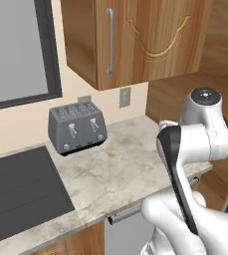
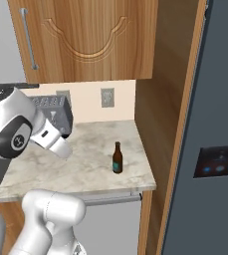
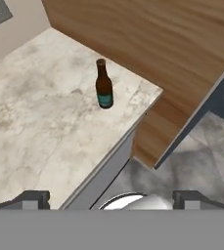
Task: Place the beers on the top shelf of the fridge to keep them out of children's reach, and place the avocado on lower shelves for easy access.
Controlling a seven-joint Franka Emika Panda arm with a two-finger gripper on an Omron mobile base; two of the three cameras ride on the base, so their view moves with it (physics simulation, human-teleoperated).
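My jaws [image 3: 111, 199]: spread wide, pinching nothing; both dark tips rise far apart at the bottom of the hand view, above the front edge of the surface.
Brown glass bottle with a blue-teal label [image 2: 117, 158]: upright on the pale marbled stone surface [image 2: 85, 164], near its right front corner, close to the wooden side panel [image 2: 158, 124]; also ahead of my tips [image 3: 103, 85], well apart from them.
Dark blue-grey fridge [image 2: 210, 149]: to the right of the wooden panel, its black panel with blue lights [image 2: 219, 161] facing out.
Grey four-slot metal toaster [image 1: 77, 127]: at the back of the surface by the wall, well apart from the bottle.
Black cooktop [image 1: 21, 189]: flat, left of the toaster.
Wooden wall cabinet [image 1: 135, 40]: above the surface, grey bar handle, door closed.
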